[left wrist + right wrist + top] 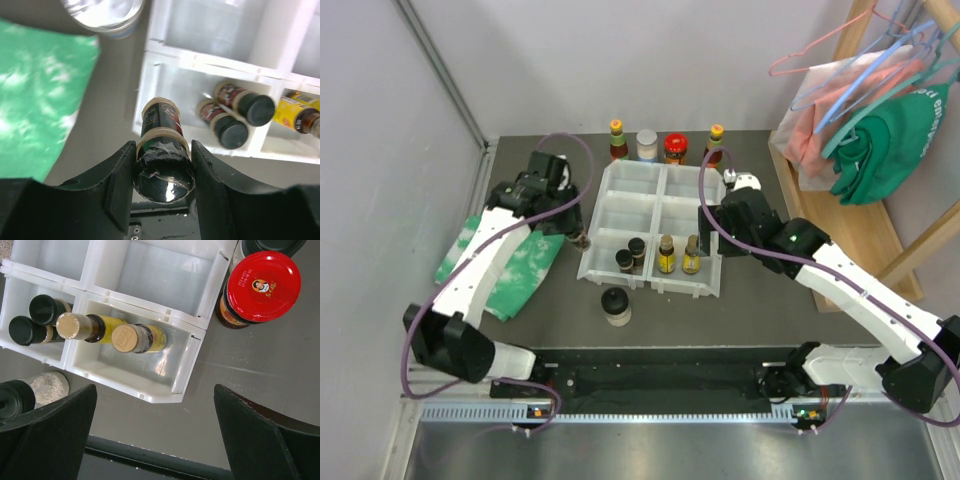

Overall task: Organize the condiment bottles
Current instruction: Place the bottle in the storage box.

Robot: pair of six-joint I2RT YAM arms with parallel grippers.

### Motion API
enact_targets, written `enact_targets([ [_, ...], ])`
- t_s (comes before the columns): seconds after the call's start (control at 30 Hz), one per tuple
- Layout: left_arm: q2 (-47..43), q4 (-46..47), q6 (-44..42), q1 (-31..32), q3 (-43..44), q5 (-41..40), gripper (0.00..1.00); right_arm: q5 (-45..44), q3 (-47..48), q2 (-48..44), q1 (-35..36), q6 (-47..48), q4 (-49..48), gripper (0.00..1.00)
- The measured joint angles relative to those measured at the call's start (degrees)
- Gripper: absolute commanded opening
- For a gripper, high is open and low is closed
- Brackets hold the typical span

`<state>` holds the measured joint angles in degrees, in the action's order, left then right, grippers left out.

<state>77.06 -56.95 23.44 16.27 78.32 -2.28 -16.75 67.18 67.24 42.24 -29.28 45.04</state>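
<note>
The left gripper is clamped on a small dark spice jar. Its fingers press the black-capped end from both sides, and the labelled body points away from the wrist. The jar hangs over the grey tabletop, just outside the left wall of the white tray. It does not touch the surface.

To the right of this gripper, two more spice jars sit side by side in the tray's near left compartment. To its left lies the green-white cloth. Ahead of it a clear jar sits on the tabletop, cut off by the top edge of the view.

The right gripper has its jaws spread wide and holds nothing. It hovers over the tray's near right corner. Ahead of it and to the left, two yellow-labelled bottles with tan caps stand a little apart in the near right compartment. Ahead and to the left, a red-lidded jar sits on the tabletop just beyond the tray's far wall. By its left finger is a black-capped jar of pale grains.

Beyond both grippers, a row of four bottles and jars lines the far side of the tray.
</note>
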Motion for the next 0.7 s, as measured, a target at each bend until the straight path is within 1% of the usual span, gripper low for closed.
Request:
enact_targets([
  [0.17, 8.8, 2.3, 0.7, 5.4, 3.8, -0.9, 0.0, 0.0, 0.0, 0.0, 0.0, -0.4, 0.0, 0.99],
  [0.3, 14.3, 3.7, 1.3, 7.7, 5.2, -2.0, 0.0, 0.0, -0.4, -0.2, 0.0, -0.6, -0.1, 0.99],
  [0.57, 17.6, 4.7, 2.7, 10.1, 4.8, -3.2, 0.0, -0.2, -2.8, -1.6, 0.0, -1.3, 0.4, 0.99],
  [0.7, 17.8, 6.8, 3.9, 11.1, 1.9, -4.1, 0.0, -0.4, -3.0, -1.6, 0.0, -1.4, 0.4, 0.99],
])
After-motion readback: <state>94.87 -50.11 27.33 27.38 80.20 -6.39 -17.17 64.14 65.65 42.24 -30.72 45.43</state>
